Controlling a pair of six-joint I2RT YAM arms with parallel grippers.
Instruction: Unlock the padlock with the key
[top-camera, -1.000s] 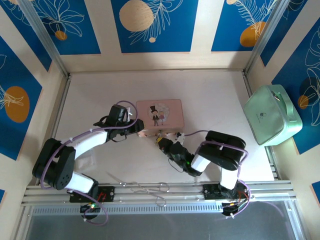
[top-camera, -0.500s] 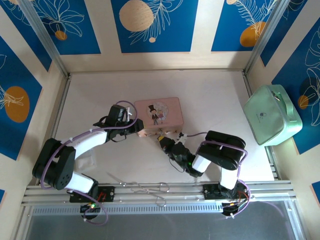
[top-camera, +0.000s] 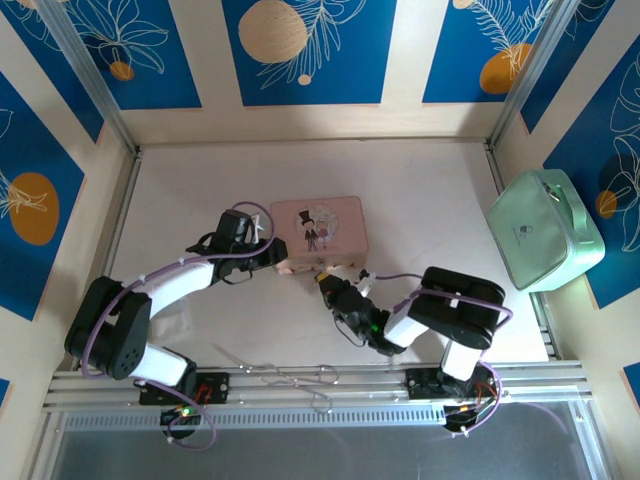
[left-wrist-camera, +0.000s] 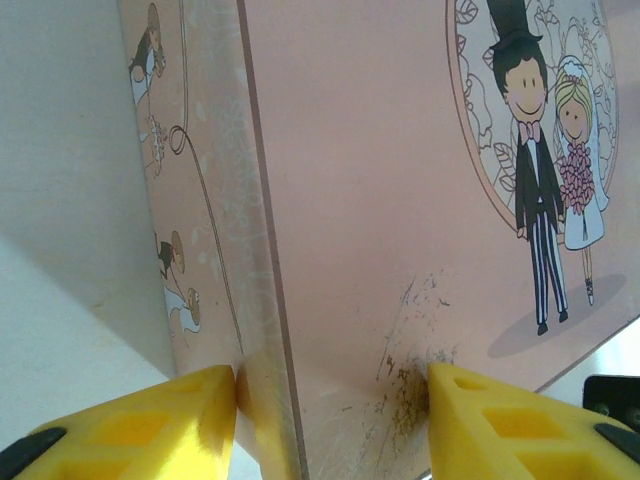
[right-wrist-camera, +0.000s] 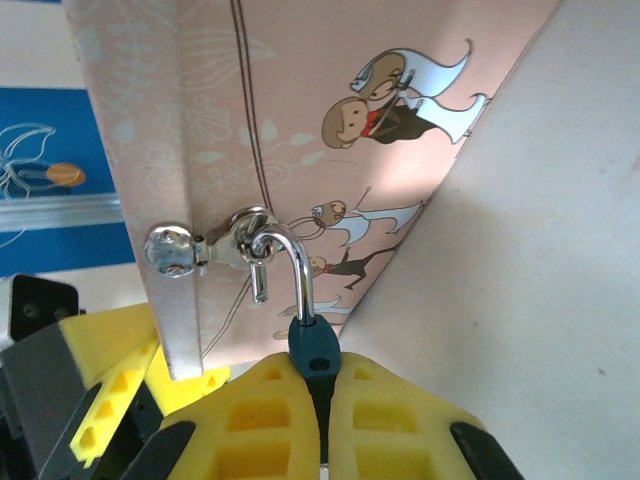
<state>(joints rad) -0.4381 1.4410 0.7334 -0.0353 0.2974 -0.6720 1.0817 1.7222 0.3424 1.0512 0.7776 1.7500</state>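
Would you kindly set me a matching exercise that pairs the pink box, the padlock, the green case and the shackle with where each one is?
Things:
1. pink box
2. padlock
3. green case
4. shackle

Places:
A. hooked through the metal hasp
B. at the right side of the table
C. gripped at its corner by the left end effector
D. pinched in the right end effector

Pairs: 1-C, 2-D, 3-B, 4-A

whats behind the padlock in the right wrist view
A wall of the pink box and its metal hasp, with the shackle hooked through. The padlock is mostly covered by the right gripper.
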